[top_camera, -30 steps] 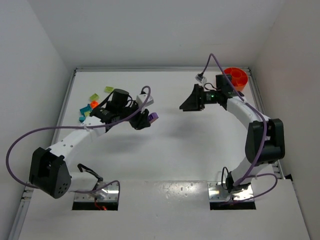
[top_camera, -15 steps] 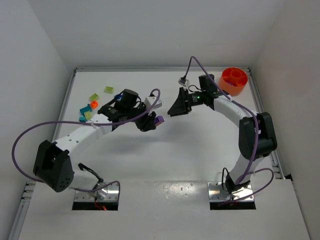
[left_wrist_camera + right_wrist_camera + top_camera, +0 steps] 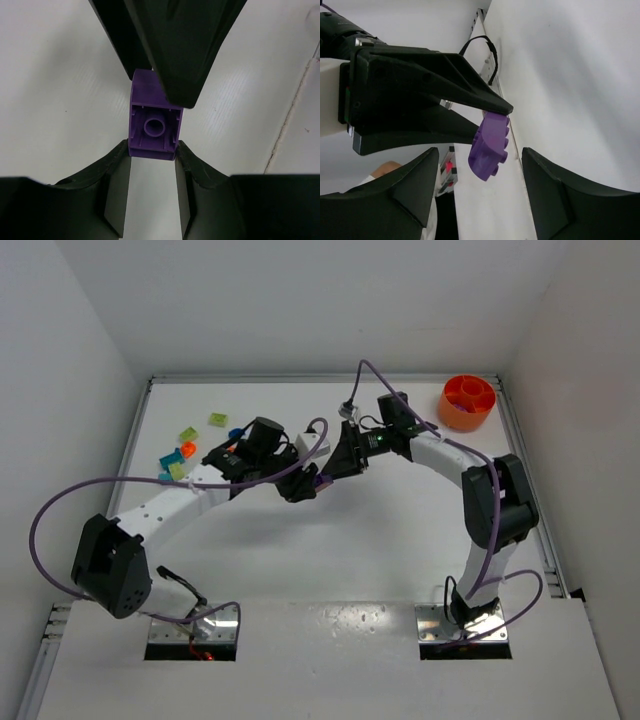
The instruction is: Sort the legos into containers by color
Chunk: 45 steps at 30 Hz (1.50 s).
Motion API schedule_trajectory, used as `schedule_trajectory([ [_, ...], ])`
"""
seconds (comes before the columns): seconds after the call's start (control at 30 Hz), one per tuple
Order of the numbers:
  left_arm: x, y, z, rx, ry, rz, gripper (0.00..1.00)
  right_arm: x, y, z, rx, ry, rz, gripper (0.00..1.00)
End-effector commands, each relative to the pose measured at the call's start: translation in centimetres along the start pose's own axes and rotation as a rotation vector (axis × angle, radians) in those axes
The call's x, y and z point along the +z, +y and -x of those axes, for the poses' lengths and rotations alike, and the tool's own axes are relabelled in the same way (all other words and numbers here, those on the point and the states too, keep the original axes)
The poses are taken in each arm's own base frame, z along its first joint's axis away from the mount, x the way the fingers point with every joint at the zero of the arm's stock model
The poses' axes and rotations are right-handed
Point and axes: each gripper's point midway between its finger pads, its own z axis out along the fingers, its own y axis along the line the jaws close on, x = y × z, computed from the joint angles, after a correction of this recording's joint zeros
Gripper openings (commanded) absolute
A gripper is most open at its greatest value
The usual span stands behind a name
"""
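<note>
Left gripper [image 3: 300, 485] is clenching a purple lego [image 3: 154, 127] by its lower sides and holding it above mid-counter [image 3: 380, 540]. Right gripper [image 3: 340, 462] is facing it with fingers spread, flanking the lego, with a gap showing on each side in the right wrist view. Other legos [image 3: 185, 450] are lying at far left. Orange bowl [image 3: 467, 402] is sitting at far right corner.

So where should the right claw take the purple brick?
By its free end, the part of the purple brick jutting past the left claw, coming head-on from opposite. The left claw pinches just one end, leaving the other bare, and the right claw stands open there.
</note>
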Motion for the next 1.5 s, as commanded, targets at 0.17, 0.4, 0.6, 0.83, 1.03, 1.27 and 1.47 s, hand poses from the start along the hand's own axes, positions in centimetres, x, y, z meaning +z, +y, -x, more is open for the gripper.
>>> schedule_trajectory([
  [0.17, 0.2, -0.2, 2.0, 0.049, -0.035, -0.003, 0.11, 1.2, 1.8, 0.9, -0.078, 0.022, 0.055, 0.51],
  [0.4, 0.2, 0.5, 1.8, 0.049, -0.025, 0.037, 0.11, 1.5, 1.8, 0.5, -0.071, 0.037, 0.065, 0.23],
  [0.6, -0.1, 0.8, 2.2, 0.047, -0.036, 0.06, 0.33, 1.5, 1.8, 0.5, -0.071, 0.037, 0.065, 0.11],
  [0.83, -0.8, 0.7, 1.8, 0.053, -0.023, 0.076, 0.81, -1.7, 0.6, 2.7, -0.136, -0.058, -0.051, 0.08],
  [1.03, -4.2, 4.8, 2.1, -0.02, -0.082, 0.182, 1.0, -11.5, -3.3, 7.7, -0.164, -0.251, -0.392, 0.07],
  [1.27, -5.3, 7.1, 1.5, -0.048, -0.086, 0.207, 1.0, -22.5, -5.4, 12.6, -0.298, -0.263, -0.771, 0.07],
  [1.47, -4.4, 6.6, 1.2, -0.042, -0.086, 0.139, 1.0, -29.6, -8.6, 15.4, -0.324, -0.232, -1.009, 0.08],
])
